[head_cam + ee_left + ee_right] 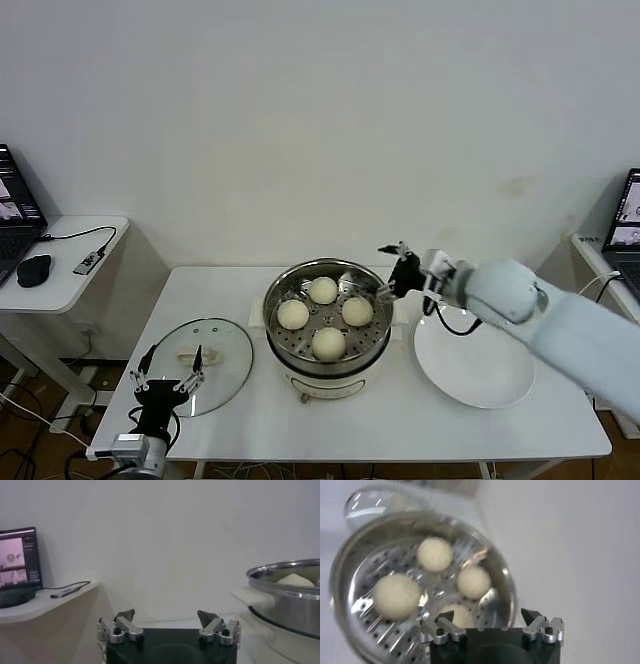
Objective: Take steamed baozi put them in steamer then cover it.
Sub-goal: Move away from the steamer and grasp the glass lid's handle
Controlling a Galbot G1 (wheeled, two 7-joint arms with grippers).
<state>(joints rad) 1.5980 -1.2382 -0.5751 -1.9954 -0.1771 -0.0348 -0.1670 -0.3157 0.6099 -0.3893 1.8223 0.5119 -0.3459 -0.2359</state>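
Baozi (pixel 323 290), all four, are sitting in the steamer (pixel 327 362) at frame centre. Right gripper (pixel 392 272) is hovering open at its right rim; left gripper (pixel 168 375) is waiting open, seemingly above the cover (pixel 222 350), lower left.

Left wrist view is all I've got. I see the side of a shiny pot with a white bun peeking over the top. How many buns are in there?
Observer: Four baozi sit on the holed tray inside the steamer.
Operator: Is its lid on?
Observer: No. The glass lid lies flat on the table to the left of the steamer, and your left pincer is open at its near edge.
Operator: Where's the other arm?
Observer: The right pincer is open at the steamer's right rim, next to a white plate.
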